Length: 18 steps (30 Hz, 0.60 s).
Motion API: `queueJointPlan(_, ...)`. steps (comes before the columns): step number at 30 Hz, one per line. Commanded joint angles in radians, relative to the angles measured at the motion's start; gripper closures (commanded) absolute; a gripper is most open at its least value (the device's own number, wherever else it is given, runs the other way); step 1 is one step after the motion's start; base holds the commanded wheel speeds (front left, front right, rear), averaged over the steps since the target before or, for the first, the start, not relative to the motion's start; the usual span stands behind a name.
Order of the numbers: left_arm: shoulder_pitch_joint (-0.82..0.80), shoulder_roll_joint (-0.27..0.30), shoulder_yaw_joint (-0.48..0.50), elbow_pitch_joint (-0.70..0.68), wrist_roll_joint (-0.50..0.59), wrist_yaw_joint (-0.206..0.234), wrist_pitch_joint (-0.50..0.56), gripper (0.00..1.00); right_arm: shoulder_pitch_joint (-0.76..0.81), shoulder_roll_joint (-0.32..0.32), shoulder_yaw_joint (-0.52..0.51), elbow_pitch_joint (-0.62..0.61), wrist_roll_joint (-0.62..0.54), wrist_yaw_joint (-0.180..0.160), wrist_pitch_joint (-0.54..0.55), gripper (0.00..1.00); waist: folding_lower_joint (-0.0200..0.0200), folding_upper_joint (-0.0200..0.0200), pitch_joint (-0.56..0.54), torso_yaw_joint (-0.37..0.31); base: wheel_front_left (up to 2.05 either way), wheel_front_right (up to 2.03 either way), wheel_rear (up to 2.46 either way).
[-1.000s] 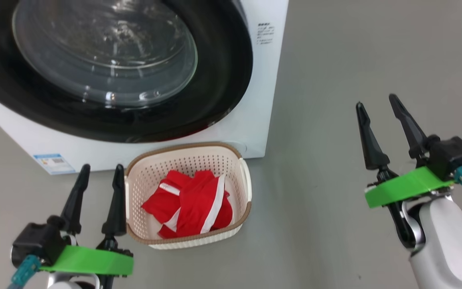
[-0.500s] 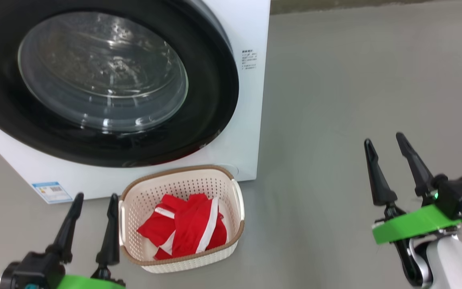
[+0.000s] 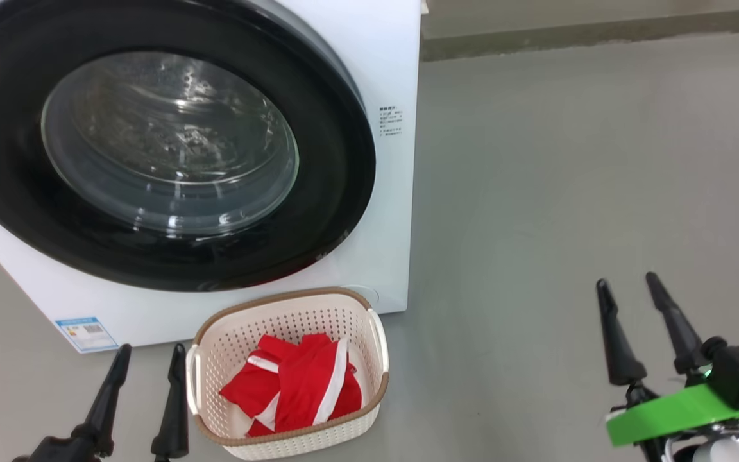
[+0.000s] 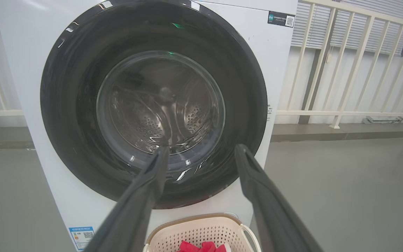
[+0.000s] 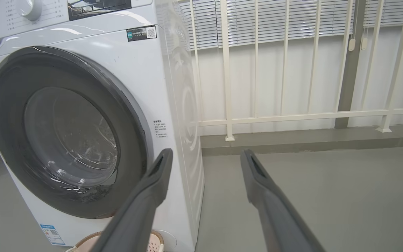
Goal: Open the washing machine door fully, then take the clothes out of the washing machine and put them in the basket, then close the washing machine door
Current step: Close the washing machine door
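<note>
The white washing machine (image 3: 395, 212) fills the upper left of the head view, and its black-rimmed glass door (image 3: 170, 141) lies flat against the front, closed. On the floor just in front stands the cream basket (image 3: 373, 398) with the red, white-striped clothes (image 3: 299, 385) inside. My left gripper (image 3: 151, 353) hangs open just left of the basket, holding nothing. Far to the right, over bare floor, my right gripper (image 3: 627, 285) is open and empty. The left wrist view faces the door (image 4: 152, 105) over the basket (image 4: 201, 231). The right wrist view sees the machine (image 5: 173, 105) from its right.
A grey floor (image 3: 568, 192) stretches to the right of the machine. Behind it runs a white railing (image 5: 292, 115) on a low kerb, in front of a wall with blinds. A blue label (image 3: 86, 332) sits low on the machine's front.
The head camera has tilted upward, so machine, basket and both grippers sit lower in the picture. Both grippers stay open; the clothes lie unchanged in the basket.
</note>
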Motion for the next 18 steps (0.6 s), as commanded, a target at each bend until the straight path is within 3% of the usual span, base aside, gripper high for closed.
queueJointPlan(1, -0.011, 0.01, 0.038, -0.025, 0.003, -0.005, -0.008, 0.0, -0.004, -0.015, 0.037, -0.041, -0.002, -0.001, -0.006, 0.0, 0.0, 0.0, -0.011, -0.002, 0.0, 0.0, 0.0)
queueJointPlan(18, 0.043, 0.009, 0.05, -0.058, 0.03, -0.005, -0.008, 0.0, 0.083, -0.036, 0.071, -0.108, -0.004, -0.001, -0.006, 0.0, 0.0, 0.0, -0.049, 0.002, 0.0, 0.0, 0.0)
